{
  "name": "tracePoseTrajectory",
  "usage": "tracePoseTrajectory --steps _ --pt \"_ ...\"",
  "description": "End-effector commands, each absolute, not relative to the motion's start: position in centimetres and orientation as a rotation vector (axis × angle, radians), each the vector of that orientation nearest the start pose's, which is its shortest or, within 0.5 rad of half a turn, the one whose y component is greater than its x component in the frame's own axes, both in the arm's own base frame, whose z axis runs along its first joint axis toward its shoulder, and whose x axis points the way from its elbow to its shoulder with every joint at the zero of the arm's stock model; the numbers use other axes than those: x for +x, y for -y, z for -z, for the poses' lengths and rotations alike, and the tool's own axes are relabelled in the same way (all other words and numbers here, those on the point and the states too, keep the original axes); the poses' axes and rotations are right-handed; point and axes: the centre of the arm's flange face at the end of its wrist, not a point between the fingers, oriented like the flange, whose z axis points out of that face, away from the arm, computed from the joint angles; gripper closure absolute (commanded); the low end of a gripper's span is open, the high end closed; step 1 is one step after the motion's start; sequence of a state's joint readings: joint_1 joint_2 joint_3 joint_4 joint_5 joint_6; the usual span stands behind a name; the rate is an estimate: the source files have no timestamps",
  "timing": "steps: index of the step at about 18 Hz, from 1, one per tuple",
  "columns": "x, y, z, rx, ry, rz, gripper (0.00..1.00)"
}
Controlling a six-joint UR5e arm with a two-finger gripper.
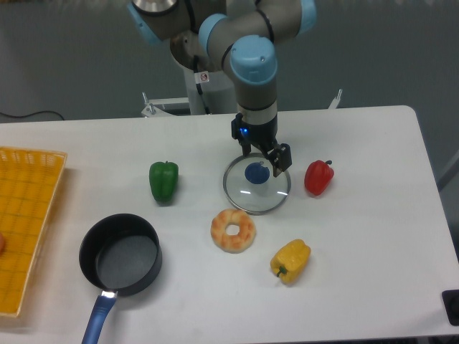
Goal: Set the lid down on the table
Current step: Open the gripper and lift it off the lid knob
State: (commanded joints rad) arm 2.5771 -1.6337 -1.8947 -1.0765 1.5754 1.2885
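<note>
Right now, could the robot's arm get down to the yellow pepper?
Probably yes. The yellow pepper lies alone on the table, nothing over it. The gripper hangs above the lid nearby, jaws open and empty.

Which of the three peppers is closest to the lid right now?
The red pepper, just off the right edge of the lid. The green pepper sits farther off to its left, and the yellow pepper lies below it, toward the front.
</note>
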Motion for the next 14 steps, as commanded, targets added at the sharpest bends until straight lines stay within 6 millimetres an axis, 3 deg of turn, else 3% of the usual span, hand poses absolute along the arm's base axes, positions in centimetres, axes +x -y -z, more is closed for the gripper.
tracePoseTrajectory --steps 8,14 --pt "-37.1 -38.6 -41.3 -3.094 -0.432 -0.088 0.0" --pt "-37.4 -38.9 -42.3 -3.097 -0.437 -0.08 0.0"
